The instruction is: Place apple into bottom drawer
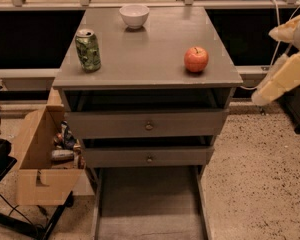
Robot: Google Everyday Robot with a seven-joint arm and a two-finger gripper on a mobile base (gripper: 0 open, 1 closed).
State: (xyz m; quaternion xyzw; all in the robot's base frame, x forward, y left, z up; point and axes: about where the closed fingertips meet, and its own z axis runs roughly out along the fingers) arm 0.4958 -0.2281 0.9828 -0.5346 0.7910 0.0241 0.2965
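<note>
Apple (196,59) sits at 4 o'clock on the tabletop (140,54); looks firm, smooth and rolly, so I'd pinch it across the middle. Hand (282,76) hangs out at 3 o'clock, wide open.

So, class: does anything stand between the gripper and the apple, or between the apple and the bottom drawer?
Nothing visible stands between the gripper and the apple, but the tabletop edge and upper drawers lie between the apple and the bottom drawer. The gripper hangs right of the cabinet, apart from the apple near the top's right front edge. The bottom drawer is pulled out below. The can and bowl stand farther left.
</note>
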